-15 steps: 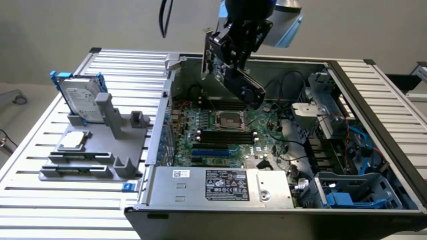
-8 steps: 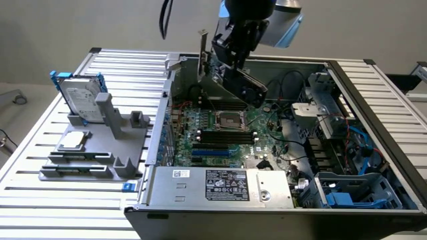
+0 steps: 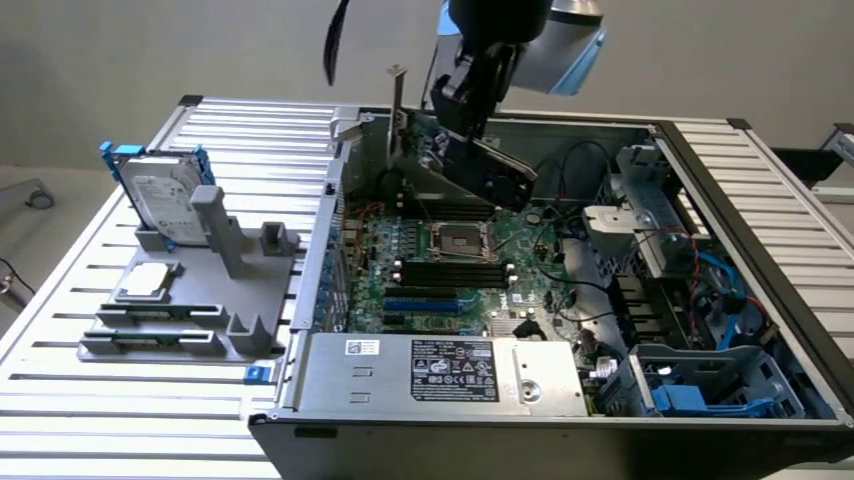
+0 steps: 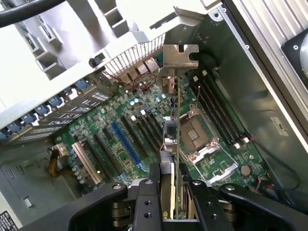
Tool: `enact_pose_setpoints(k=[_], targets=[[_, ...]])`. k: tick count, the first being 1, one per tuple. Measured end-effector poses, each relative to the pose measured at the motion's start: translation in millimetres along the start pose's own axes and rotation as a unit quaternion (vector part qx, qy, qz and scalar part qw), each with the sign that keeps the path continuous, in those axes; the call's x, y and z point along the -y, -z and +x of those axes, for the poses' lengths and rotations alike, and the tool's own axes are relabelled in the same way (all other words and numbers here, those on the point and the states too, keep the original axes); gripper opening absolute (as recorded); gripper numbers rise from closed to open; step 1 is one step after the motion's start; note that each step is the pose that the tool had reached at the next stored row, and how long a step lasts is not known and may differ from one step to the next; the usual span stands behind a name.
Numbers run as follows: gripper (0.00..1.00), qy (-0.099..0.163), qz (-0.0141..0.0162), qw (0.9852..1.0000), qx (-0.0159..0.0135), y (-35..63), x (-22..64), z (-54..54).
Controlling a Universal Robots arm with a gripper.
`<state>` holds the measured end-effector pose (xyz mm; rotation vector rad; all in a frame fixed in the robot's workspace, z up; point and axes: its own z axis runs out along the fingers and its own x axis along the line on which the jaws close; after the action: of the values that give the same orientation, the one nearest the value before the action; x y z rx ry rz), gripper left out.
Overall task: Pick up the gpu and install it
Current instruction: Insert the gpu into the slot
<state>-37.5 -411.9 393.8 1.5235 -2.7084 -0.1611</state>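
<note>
Robot arm at work: the gripper (image 3: 463,120) is clenched on the gpu (image 3: 491,168), which hangs tilted above the motherboard (image 3: 441,270) inside the open computer case (image 3: 747,190), toward 12 o'clock in the exterior view. The card's grey metal bracket (image 3: 396,105) stands at its 11 o'clock end, near the case's rear wall. In the wrist view the fingers (image 4: 149,202) pinch the card edge-on over the expansion slots, with the blue slot (image 4: 126,144) beside it; the card is not yet seated. It looks light and stiff but fragile, best held across its upper edge and shroud, clear of the contact edge. A hard drive (image 3: 163,200) stands outside the case at 9 o'clock.
</note>
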Motion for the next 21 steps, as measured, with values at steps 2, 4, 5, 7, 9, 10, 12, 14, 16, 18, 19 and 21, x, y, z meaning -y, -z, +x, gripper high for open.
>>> enact_pose_setpoints(k=[2,4,5,7,9,10,12,14,16,18,19,21], targets=[[0.27,0.018,-0.0024,0.9998,0.0016,-1.3,0.1,0.1],[0.27,0.037,-0.0048,0.9993,0.003,-2.7,0.3,0.1],[0.27,0.046,-0.0059,0.9989,0.0037,-3.4,0.3,0.1],[0.27,0.065,-0.0081,0.9979,0.0049,-4.7,0.5,0.1],[0.27,0.083,-0.0101,0.9965,0.0058,-6.0,0.6,0.2],[0.27,0.092,-0.011,0.9957,0.006,-6.7,0.7,0.2],[0.27,0.11,-0.0127,0.9938,0.0062,-8.1,0.8,0.2],[0.27,0.128,-0.0143,0.9917,0.0063,-9.4,0.9,0.3],[0.27,0.146,-0.016,0.9891,0.0063,-10.6,1.1,0.3],[0.27,0.164,-0.0175,0.9863,0.0069,-11.5,1.2,0.3],[0.27,0.171,-0.0181,0.9851,0.0083,-11.7,1.2,0.4],[0.27,0.185,-0.0185,0.9825,0.0127,-12.0,1.2,0.4]])
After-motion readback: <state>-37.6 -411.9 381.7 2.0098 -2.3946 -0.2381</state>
